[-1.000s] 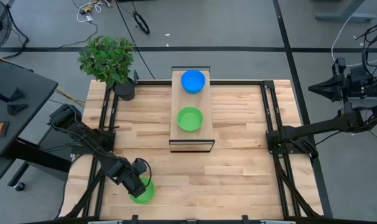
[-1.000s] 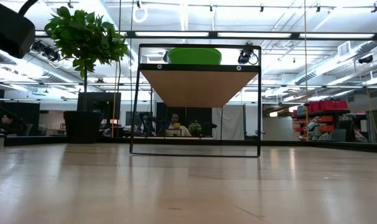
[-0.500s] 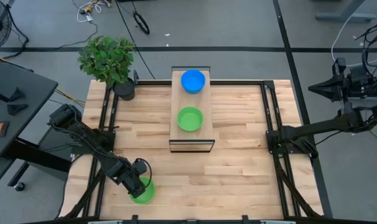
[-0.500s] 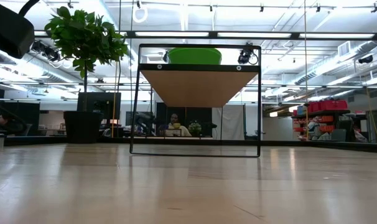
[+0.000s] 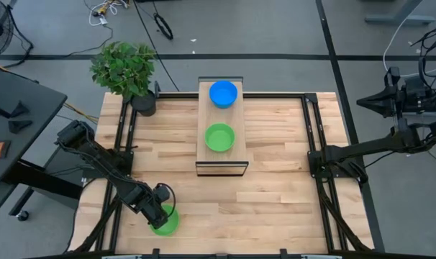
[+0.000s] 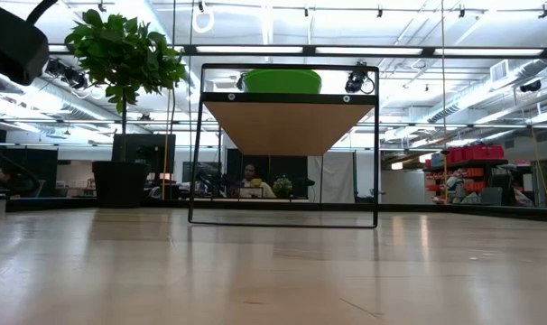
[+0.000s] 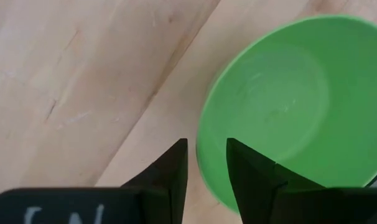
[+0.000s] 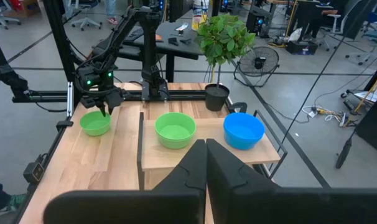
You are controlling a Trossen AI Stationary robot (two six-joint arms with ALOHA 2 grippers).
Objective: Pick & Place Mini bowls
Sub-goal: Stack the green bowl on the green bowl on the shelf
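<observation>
Wooden table (image 5: 275, 208), green mini bowl's (image 7: 288, 106) rim between open left end effector (image 7: 206, 163) fingers.

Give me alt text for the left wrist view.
The left claw straddles the rim of a green mini bowl, one finger inside and one outside. The bowl sits on a pale wooden table.

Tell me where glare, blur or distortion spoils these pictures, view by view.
Low view: bright ceiling lights glare behind the raised shelf, leaving its underside in shade, and the near tabletop is soft. Left wrist view: the green bowl has a blurred rim, between the left gripper fingers. High view: even light, only faint shadows. Right wrist view: straight frame posts look bowed.
</observation>
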